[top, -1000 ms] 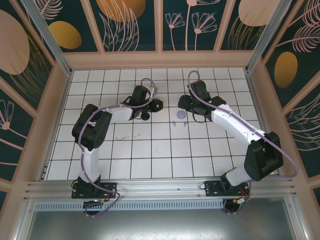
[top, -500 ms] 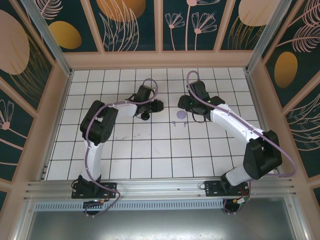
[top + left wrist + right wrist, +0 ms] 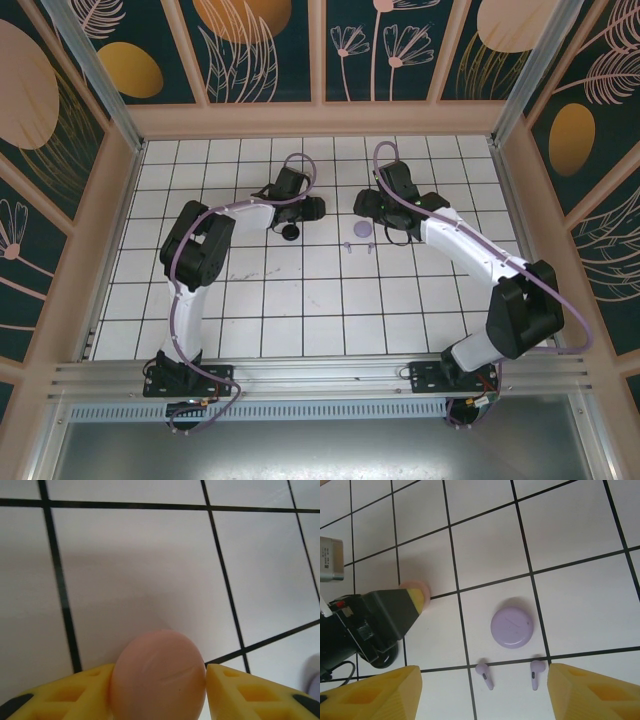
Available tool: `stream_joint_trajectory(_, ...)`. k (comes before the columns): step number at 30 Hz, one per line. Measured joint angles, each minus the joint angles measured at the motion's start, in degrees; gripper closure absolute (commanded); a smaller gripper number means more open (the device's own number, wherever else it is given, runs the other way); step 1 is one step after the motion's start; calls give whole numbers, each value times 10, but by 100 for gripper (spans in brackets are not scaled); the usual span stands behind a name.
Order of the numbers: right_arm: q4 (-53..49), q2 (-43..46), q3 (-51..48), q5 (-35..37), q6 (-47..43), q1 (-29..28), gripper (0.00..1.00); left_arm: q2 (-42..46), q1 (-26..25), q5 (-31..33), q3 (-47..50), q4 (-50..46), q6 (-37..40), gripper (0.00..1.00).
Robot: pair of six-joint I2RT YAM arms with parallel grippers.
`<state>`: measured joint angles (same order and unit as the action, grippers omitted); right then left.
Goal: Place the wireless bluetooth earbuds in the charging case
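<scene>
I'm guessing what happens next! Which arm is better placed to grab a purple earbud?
The right. Its open right gripper hangs over the two lavender earbuds lying beside the lavender case. The left gripper is busy, opening around a pinkish case.

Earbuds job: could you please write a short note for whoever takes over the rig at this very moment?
Pincers: left pincer is opening around a pinkish round case, low at the table. The right pincer is open, holds nothing, and hangs above the lavender items.
Things: the lavender case looks closed. The two lavender earbuds lie loose on the table beside it, not touching it.
Done: no earbud seated yet.
Left: open the lavender case and insert both earbuds.
</scene>
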<state>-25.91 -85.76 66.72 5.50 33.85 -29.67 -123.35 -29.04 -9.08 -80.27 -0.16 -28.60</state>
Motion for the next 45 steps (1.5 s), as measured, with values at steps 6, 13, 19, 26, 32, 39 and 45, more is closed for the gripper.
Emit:
stream_joint_trajectory(6, -5, -32, 10, 16, 2, 0, 28, 38, 0, 41, 3, -16, 14, 46)
stream_joint_trajectory(13, -17, -87, 18, 25, 6, 0, 29, 104, 0, 67, 3, -16, 29, 45)
stream_joint_trajectory(19, -39, -141, 64, 28, 17, 3, 30, 173, 0, 90, 42, 12, 44, 44)
stream_joint_trajectory(26, -65, -230, 118, 30, 47, 10, 30, 299, 0, 135, 137, 93, 70, 23)
stream_joint_trajectory(32, -93, -286, 158, 23, 89, 12, 29, 382, 0, 176, 198, 171, 87, 1)
stream_joint_trajectory(39, -115, -303, 186, 11, 141, 12, 29, 408, 0, 224, 222, 216, 91, 1)
stream_joint_trajectory(45, -125, -310, 188, -3, 174, 12, 29, 426, 0, 289, 279, 255, 90, 1)
